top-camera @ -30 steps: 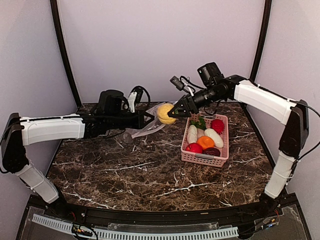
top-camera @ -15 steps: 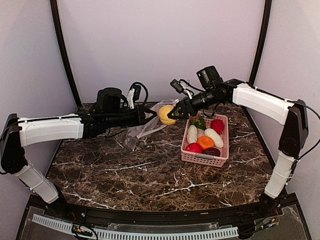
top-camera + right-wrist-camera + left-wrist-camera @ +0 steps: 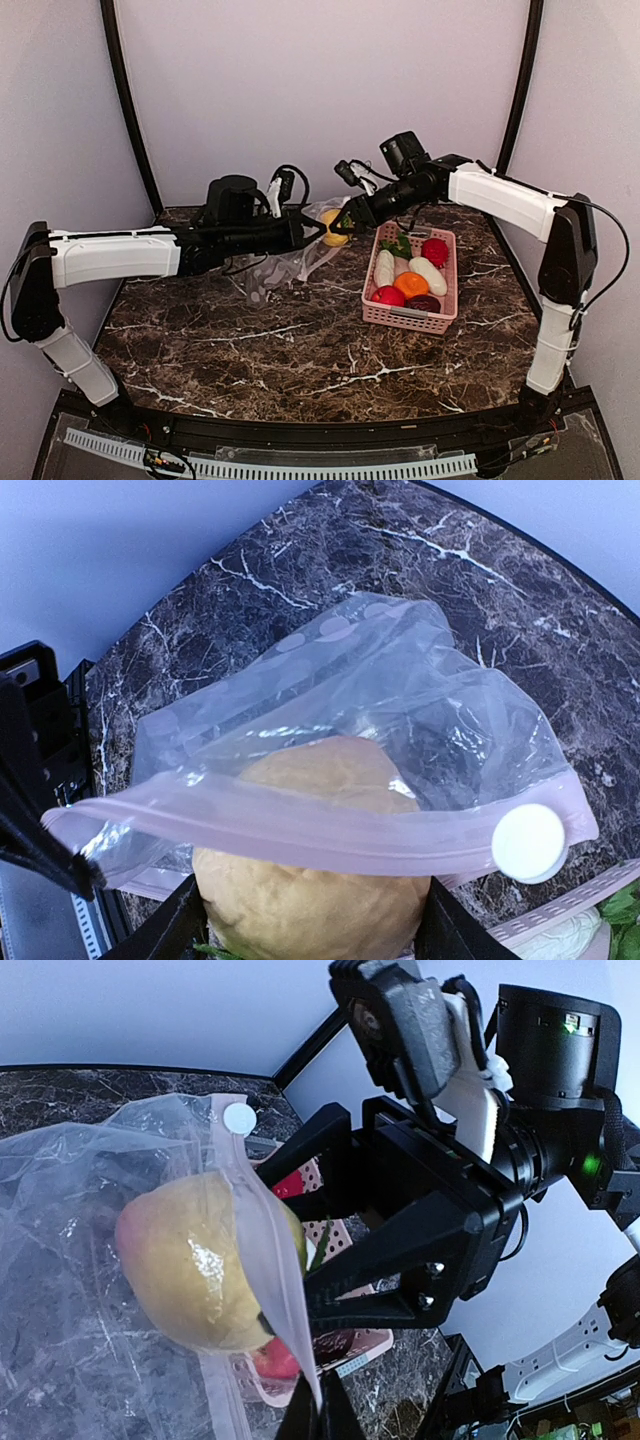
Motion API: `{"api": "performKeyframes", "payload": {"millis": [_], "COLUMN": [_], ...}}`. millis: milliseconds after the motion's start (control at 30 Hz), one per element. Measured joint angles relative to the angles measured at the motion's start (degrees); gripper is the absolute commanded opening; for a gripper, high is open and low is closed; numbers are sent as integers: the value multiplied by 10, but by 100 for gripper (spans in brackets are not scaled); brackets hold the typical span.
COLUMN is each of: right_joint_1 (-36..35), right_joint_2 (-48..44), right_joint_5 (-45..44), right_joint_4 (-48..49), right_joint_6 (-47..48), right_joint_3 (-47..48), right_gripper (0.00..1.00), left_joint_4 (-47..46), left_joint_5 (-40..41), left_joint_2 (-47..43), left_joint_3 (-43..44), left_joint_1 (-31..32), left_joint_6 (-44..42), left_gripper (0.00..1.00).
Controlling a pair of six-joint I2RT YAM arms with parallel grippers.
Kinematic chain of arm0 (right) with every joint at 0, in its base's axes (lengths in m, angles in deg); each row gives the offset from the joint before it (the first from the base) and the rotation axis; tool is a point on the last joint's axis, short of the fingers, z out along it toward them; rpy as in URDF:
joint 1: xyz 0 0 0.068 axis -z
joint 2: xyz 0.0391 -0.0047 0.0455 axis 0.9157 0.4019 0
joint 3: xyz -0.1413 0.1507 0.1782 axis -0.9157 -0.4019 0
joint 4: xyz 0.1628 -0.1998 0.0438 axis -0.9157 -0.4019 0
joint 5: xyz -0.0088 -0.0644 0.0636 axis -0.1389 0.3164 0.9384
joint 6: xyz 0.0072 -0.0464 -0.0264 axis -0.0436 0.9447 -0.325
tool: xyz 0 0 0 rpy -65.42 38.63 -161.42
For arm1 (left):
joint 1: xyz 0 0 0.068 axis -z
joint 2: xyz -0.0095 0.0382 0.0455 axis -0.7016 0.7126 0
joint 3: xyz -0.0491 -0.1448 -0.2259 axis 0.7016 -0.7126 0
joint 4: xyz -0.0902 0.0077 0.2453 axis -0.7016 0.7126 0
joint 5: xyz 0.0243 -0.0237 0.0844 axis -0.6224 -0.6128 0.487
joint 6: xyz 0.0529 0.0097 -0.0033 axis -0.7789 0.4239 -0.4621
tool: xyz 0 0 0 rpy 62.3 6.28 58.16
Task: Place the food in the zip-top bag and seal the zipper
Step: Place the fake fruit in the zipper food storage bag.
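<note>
From above, my left fingers (image 3: 307, 229) are pinched on the mouth edge of the zip-top bag (image 3: 283, 262). They hold that edge up while the rest of the bag hangs down toward the worktop (image 3: 300, 350). My right fingers (image 3: 342, 224) clamp the yellow fruit (image 3: 331, 221) right at that mouth, just beside my left fingertips. To the right sits the pink basket (image 3: 410, 319), with a red apple (image 3: 388, 296), an orange (image 3: 411, 284), white oblong pieces (image 3: 428, 274), a dark red piece (image 3: 424, 303), another red fruit (image 3: 435, 250) and a green leafy piece (image 3: 398, 243) in it.

In my left wrist view, the zipper (image 3: 262, 1260) runs from a white disc (image 3: 238, 1118) down to my dark fingertips at the bottom edge, where it is gripped. The yellow fruit shows through clear plastic on one side of the strip (the strip crosses its face). My right arm's black fingers reach in from the other side.

In my right wrist view, my two fingers flank the yellow fruit at the bottom of the picture, touching it on both sides. The pinkish strip lies across the front of the fruit, whose top shows through the film behind it.
</note>
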Motion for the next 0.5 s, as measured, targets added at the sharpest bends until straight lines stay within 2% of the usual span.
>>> {"api": "performKeyframes", "payload": {"millis": [133,233,333,367,500], "right_joint_1": [0,0,-1,-1,2], "right_joint_2": [23,24,24,24,24], "right_joint_5": [-9,25,79,90,104], "right_joint_4": [-24,-30,-24,-23,-24], "right_joint_6": [-14,-26,-45,-53,-76], "right_joint_3": [22,28,29,29,29], "right_gripper": [45,47,57,62,78], "left_joint_4": [0,0,-2,-2,-9], "left_joint_5": [4,14,21,23,27], "left_joint_2": [7,7,7,7,7], "left_joint_3": [3,5,5,5,5], "left_joint_1": [6,8,9,9,9], "left_joint_6": [1,2,2,2,4], "left_gripper": [1,1,1,1,1]}}
